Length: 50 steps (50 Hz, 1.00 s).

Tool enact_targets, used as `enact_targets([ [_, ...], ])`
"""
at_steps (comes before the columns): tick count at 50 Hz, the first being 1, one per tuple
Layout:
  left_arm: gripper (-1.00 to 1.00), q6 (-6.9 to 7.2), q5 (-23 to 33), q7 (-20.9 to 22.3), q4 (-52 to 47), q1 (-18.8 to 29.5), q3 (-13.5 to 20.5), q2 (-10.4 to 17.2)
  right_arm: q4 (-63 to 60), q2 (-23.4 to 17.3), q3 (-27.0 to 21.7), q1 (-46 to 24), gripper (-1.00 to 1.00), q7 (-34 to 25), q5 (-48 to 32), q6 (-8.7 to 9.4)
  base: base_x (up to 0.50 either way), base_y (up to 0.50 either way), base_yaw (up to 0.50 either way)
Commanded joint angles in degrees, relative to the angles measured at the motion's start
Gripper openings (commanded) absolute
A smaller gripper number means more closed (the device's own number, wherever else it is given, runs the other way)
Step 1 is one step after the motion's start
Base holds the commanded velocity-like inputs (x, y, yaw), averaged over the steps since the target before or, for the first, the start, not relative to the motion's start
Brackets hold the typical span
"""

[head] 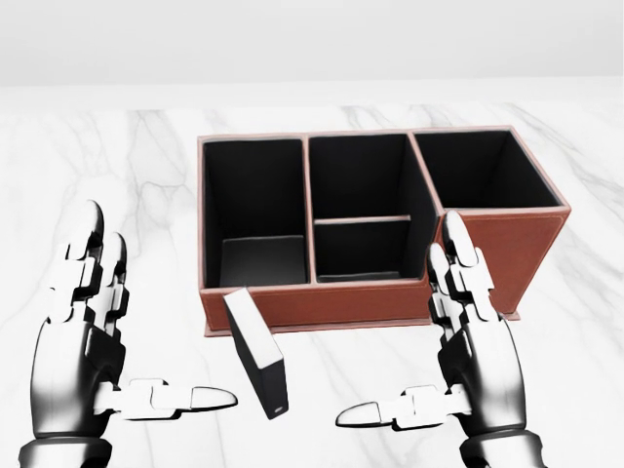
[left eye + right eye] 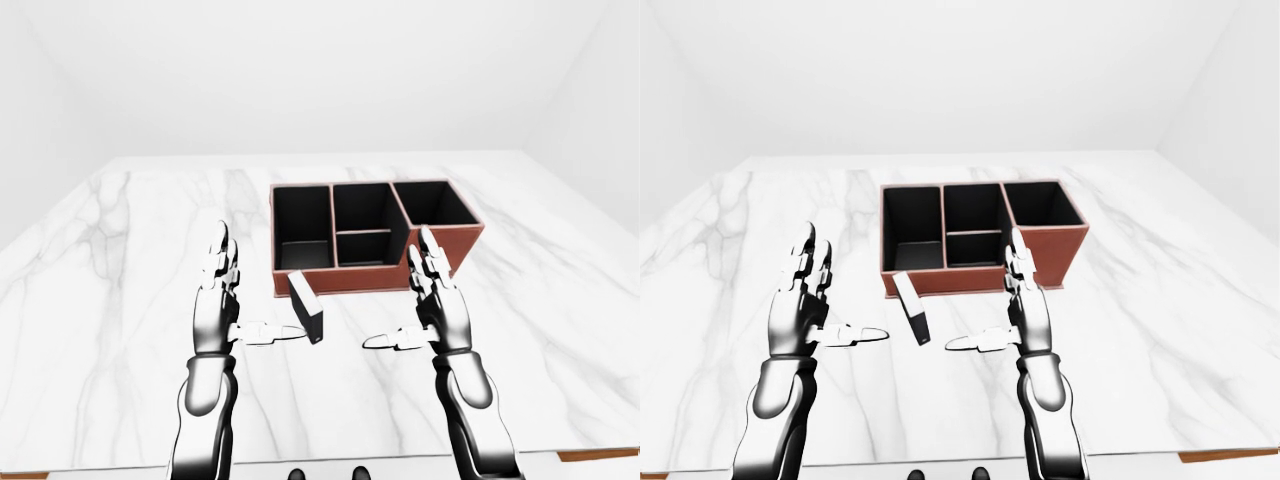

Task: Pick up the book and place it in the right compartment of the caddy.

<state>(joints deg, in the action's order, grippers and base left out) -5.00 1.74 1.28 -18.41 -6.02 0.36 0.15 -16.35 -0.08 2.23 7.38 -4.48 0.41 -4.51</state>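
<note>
A small dark book (image 1: 255, 353) with a light cover stands on edge on the marble table (image 1: 127, 156), just below the caddy's left part. The brown caddy (image 1: 380, 292) has black compartments; its right compartment (image 1: 480, 168) is empty. My left hand (image 1: 146, 331) is open to the left of the book, thumb pointing at it, not touching. My right hand (image 1: 419, 336) is open to the right of the book, in front of the caddy's lower wall. The book lies between the two hands.
The caddy's left compartment (image 1: 255, 210) and the two middle ones (image 1: 359, 210) show nothing inside. A wooden table edge (image 2: 598, 455) shows at the bottom right of the left-eye view. White walls stand behind the table.
</note>
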Motion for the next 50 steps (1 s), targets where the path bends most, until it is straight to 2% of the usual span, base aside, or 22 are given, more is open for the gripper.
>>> enact_targets([
  [1,1.0,0.0,0.1,-0.1,0.1,0.2,-0.1,0.0,0.6,0.0,0.2,0.1,1.0,-0.1,-0.3,-0.49,0.23,0.0,0.0],
  [7,1.0,0.0,-0.1,-0.1,0.5,0.2,0.0,0.0,0.8,0.0,0.3,0.1,1.0,0.0,-0.5,-0.49,0.24,0.0,0.0],
  [10,1.0,0.0,-0.3,0.1,0.8,0.3,-0.2,-0.1,4.2,0.1,0.8,0.3,1.0,0.1,-1.3,-0.49,0.0,0.0,0.0],
  [26,1.0,0.0,-0.4,0.1,0.8,0.5,-0.4,-0.1,2.3,0.0,1.3,0.6,1.0,-0.4,-1.5,-0.49,0.0,0.0,0.0],
  [30,1.0,0.0,1.1,-0.8,0.4,0.6,-0.6,-0.1,2.3,0.0,1.4,0.6,1.0,-0.5,-1.5,-0.49,0.0,0.0,0.0],
  [36,1.0,0.0,-0.2,0.2,-2.0,-1.1,-0.7,-0.1,2.4,0.0,1.4,0.7,1.0,-0.5,-1.5,-0.49,0.0,0.0,0.0],
  [50,1.0,0.0,-0.3,0.2,-0.4,-0.6,-0.3,-0.1,4.7,0.1,2.7,0.9,1.0,-0.4,-2.5,-0.49,0.0,0.0,0.0],
])
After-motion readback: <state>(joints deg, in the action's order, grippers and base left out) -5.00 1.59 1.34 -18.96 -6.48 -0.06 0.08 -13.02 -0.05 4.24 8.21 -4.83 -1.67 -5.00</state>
